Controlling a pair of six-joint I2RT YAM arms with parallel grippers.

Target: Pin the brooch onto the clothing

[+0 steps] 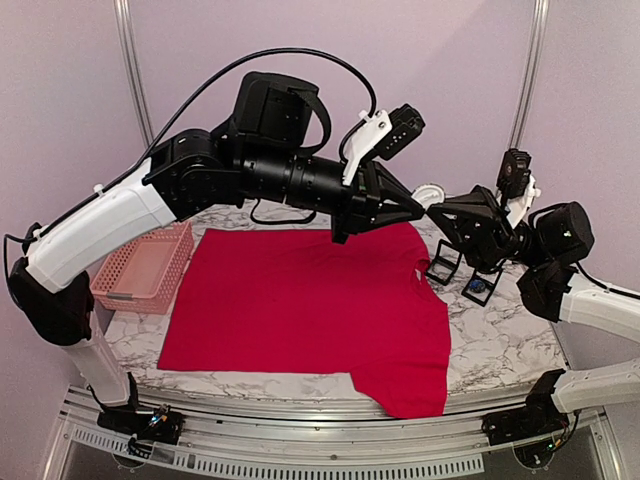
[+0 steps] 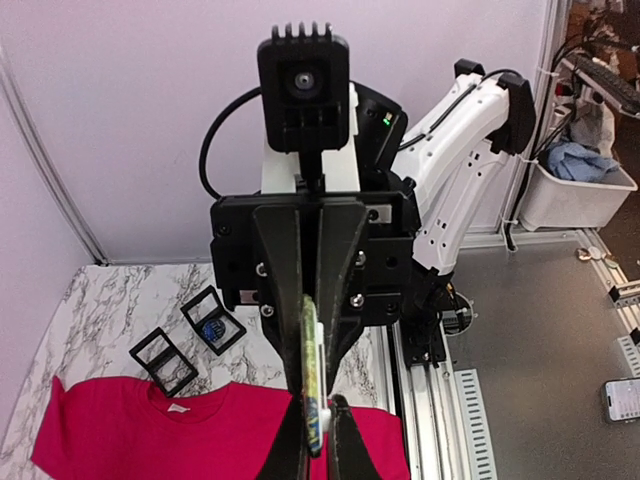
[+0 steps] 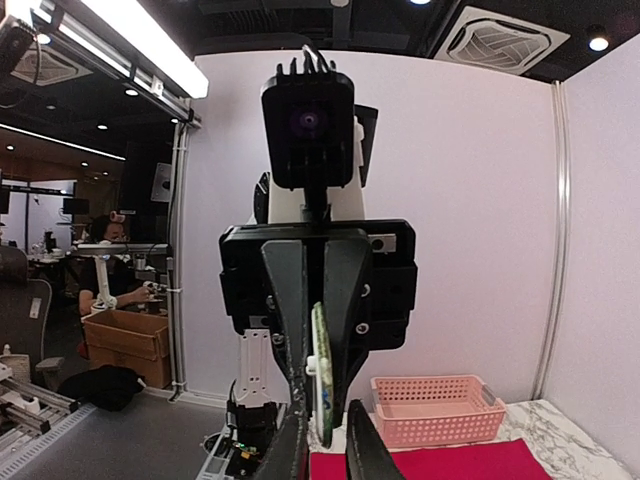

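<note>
The brooch (image 2: pixel 314 372), a round disc with a white back, hangs edge-on high above the table, showing as a white rim (image 1: pixel 431 191) from the top camera. My left gripper (image 2: pixel 318 440) and my right gripper (image 3: pixel 325 445) meet tip to tip around it, above the far right of the table. Both are shut on the brooch (image 3: pixel 322 385), one from each side. The clothing (image 1: pixel 300 300), a bright red T-shirt, lies flat on the marble table below, its collar and white label (image 2: pixel 178 407) toward the right arm.
A pink plastic basket (image 1: pixel 145 270) stands at the table's left edge beside the shirt. Two small black frames (image 1: pixel 445 265) sit right of the collar; one (image 2: pixel 213 322) holds a round blue piece. The right arm's base rail (image 2: pixel 440 400) runs along the table edge.
</note>
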